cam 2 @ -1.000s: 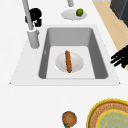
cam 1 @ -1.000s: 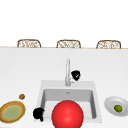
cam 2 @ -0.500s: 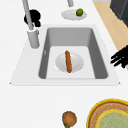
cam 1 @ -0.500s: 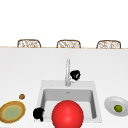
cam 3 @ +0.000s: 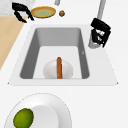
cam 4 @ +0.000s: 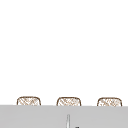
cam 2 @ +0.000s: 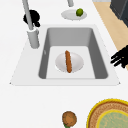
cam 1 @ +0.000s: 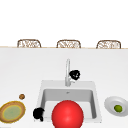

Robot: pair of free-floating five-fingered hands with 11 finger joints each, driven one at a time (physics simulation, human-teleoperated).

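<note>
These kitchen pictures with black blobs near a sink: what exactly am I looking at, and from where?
A simulated kitchen. The blobs are two floating robot hands with no arms. The front view faces the sink; two views look along it from left and right; the upper view looks above it. The right hand hovers by the faucet, fingers curled, holding nothing. The left hand hangs at the sink's front left corner. In the basin a sausage lies on a white plate. On the counter: a lime in a white dish, a yellow-rimmed plate, a small brown item. A red ball sits up front.
</note>
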